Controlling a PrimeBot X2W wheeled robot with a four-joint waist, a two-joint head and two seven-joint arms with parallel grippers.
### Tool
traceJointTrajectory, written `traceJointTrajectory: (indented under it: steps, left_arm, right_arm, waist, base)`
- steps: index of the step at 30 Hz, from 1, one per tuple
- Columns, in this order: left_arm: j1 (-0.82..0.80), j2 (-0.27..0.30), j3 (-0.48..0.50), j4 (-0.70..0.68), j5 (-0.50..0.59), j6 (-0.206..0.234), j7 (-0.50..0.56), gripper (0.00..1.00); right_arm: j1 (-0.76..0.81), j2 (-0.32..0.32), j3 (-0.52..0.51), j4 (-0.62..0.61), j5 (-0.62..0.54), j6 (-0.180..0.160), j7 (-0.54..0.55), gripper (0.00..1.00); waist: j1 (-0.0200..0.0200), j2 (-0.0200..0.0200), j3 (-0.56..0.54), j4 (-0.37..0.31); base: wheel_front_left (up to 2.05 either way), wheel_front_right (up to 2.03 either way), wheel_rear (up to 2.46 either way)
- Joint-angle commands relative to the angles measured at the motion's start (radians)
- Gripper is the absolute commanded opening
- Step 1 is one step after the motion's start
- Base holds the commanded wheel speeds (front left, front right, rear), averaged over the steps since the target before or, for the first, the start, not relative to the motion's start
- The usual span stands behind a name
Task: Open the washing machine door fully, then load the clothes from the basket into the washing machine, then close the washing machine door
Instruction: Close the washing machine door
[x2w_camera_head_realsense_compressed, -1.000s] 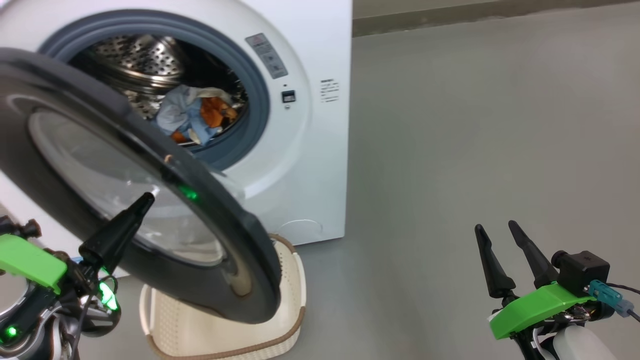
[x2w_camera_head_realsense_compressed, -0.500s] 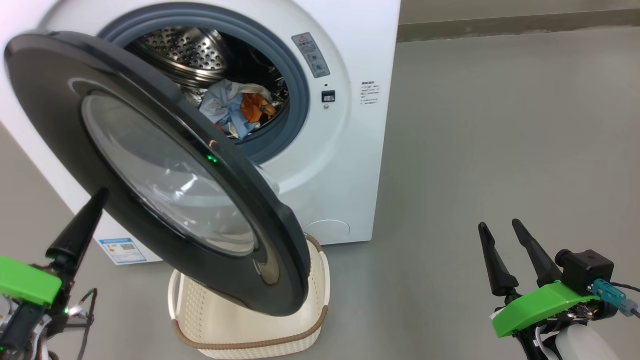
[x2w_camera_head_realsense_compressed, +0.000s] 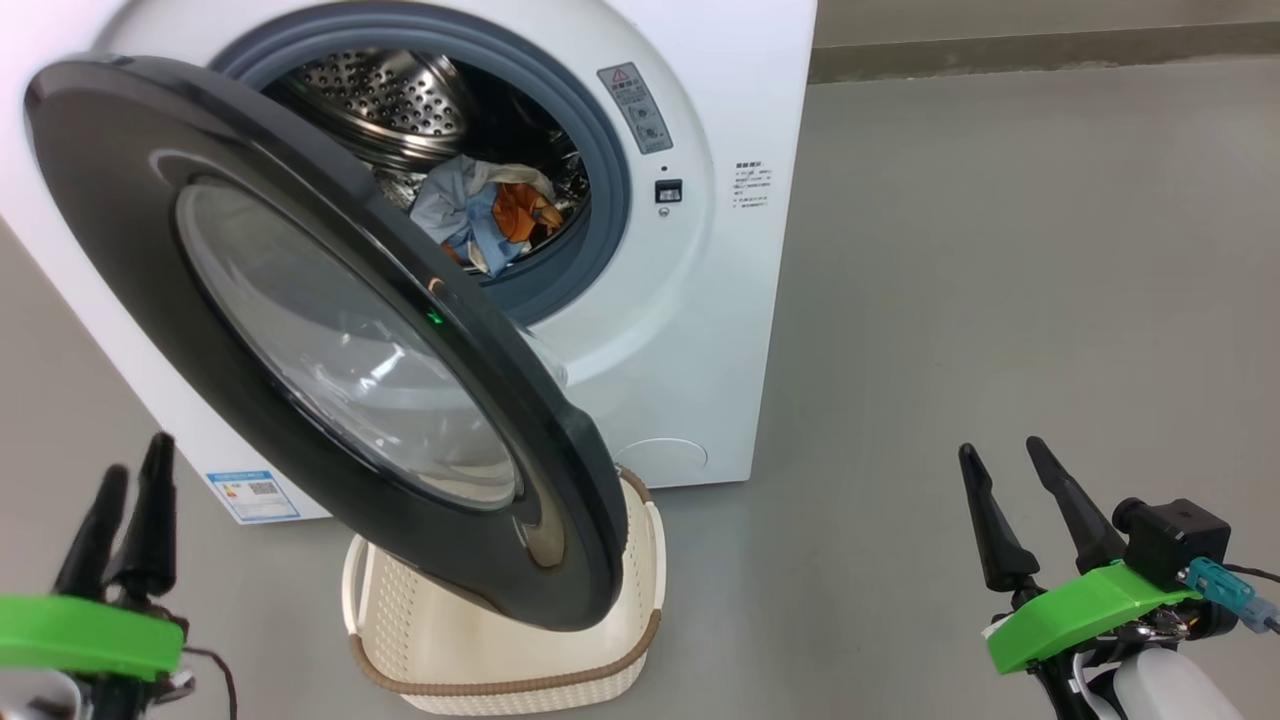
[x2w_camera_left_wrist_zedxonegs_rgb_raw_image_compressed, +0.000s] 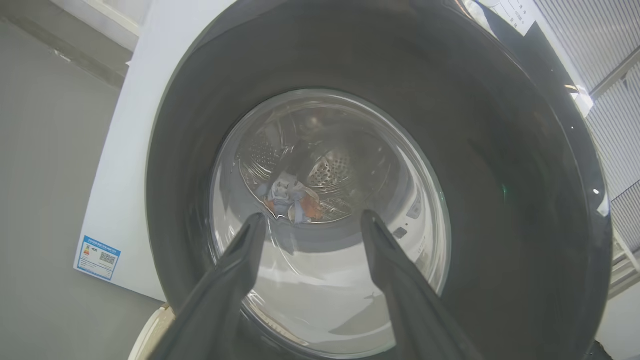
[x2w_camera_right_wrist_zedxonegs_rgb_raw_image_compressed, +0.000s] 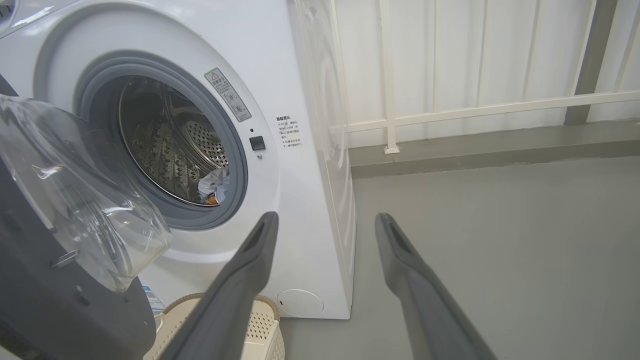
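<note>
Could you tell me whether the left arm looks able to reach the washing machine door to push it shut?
Probably yes. The left gripper is open, its fingers aimed straight at the outer face of the washing machine door, with nothing between them. The door stands partly open above the basket.

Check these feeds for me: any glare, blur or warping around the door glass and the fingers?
Head view: the left fingers look doubled and smeared; the glossy washing machine door carries pale reflections and a green glint. Left wrist view: the clothes show shrunken and warped through the bulging glass. Right wrist view: the right fingers are soft, the background sharp.
</note>
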Motion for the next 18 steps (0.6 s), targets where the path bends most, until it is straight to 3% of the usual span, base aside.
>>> traceJointTrajectory:
  steps: [1, 7, 18]
  left_arm:
    - [-0.017, 0.037, 0.032, -0.022, 0.016, -0.005, -0.016, 1.00]
    - [0.040, 0.056, -0.038, -0.012, 0.150, -0.014, -0.190, 1.00]
    - [0.081, 0.109, -0.178, 0.071, 0.247, -0.016, -0.399, 1.00]
  right_arm:
    - [-0.015, -0.014, 0.020, -0.026, 0.003, 0.007, -0.012, 1.00]
    - [-0.020, -0.020, 0.025, -0.024, 0.009, 0.007, -0.012, 1.00]
    - [-0.027, -0.026, 0.032, -0.021, 0.010, 0.007, -0.012, 1.00]
  waist:
    - [0.0000, 0.0000, 0.000, -0.003]
    - [0.0000, 0.0000, 0.001, -0.013]
    - [0.0000, 0.0000, 0.006, -0.023]
  base:
    - [0.00, 0.00, 0.00]
    - [0.00, 0.00, 0.00]
    - [0.00, 0.00, 0.00]
